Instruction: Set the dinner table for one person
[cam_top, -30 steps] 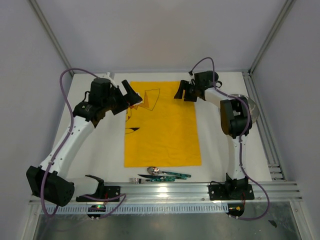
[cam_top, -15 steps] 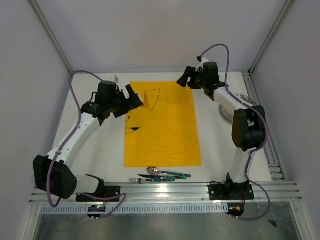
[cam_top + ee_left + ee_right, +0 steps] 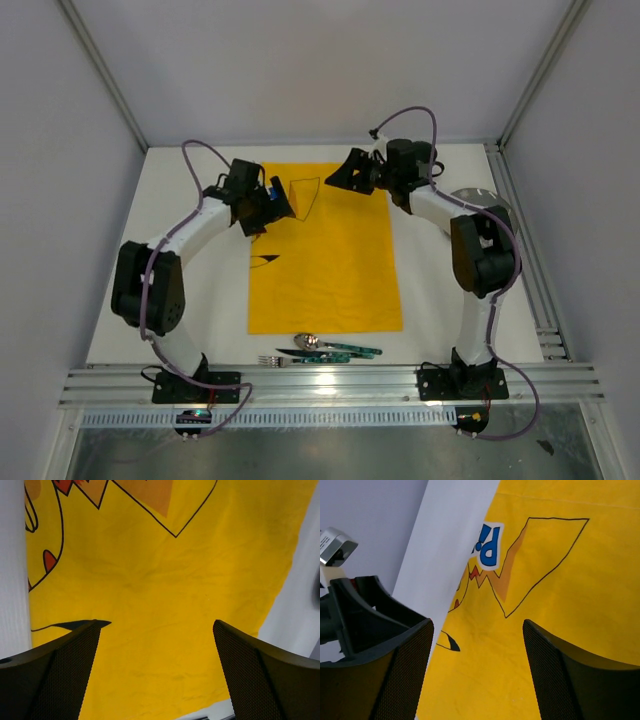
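A yellow cartoon-printed cloth [image 3: 325, 260] lies flat in the middle of the white dinner table [image 3: 430, 290]. My left gripper [image 3: 273, 205] hovers open over the cloth's far left corner. The left wrist view shows only yellow cloth [image 3: 165, 580] between the spread fingers of the left gripper [image 3: 157, 625]. My right gripper [image 3: 342, 176] hangs open over the cloth's far edge, angled toward the left one. In the right wrist view the right gripper [image 3: 477, 625] frames printed cloth [image 3: 545, 555]. Neither gripper holds anything.
A spoon [image 3: 308, 341], a fork [image 3: 268, 360] and a green-handled piece [image 3: 350, 351] lie at the near edge below the cloth. A grey plate [image 3: 475, 194] sits at the far right, partly behind the right arm. Metal rails border the near and right sides.
Both grippers have swung inward toward the cloth's far end: the left one moved down and slightly right onto the far left corner, the right one moved left along the far edge.
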Controlling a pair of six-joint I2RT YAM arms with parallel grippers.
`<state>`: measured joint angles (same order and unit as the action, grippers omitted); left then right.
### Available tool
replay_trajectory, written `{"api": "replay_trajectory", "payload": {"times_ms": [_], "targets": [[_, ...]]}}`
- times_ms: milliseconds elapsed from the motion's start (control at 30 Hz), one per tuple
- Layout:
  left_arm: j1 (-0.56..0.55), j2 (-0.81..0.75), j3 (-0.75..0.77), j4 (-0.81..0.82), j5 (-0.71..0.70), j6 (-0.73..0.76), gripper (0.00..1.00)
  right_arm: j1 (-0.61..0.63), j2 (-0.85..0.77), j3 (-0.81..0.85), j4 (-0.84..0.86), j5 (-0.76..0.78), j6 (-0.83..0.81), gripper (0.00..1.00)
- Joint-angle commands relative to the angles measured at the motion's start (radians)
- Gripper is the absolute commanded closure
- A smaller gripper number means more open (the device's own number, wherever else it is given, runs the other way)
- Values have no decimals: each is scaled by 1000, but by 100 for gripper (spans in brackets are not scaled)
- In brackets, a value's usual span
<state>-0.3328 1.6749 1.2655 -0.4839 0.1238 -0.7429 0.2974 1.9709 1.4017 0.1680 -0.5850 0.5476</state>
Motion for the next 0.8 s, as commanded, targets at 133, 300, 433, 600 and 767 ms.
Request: {"api": "replay_trajectory", "payload": {"times_ms": [133,300,433,600,767], "targets": [[-2,216,312,-7,10,42,3,32,60,-26,292,-139,187,24],[-2,385,495,-27,34,39,4,34,26,-64,275,-141,172,24],[-2,488,612,-36,56,24,3,34,-20,-101,263,-127,147,24],[-3,585,650,-28,103,-9,4,32,-135,-165,214,-79,88,24],[-2,640,652,-24,114,-3,4,32,-207,-167,134,-16,14,24]]}}
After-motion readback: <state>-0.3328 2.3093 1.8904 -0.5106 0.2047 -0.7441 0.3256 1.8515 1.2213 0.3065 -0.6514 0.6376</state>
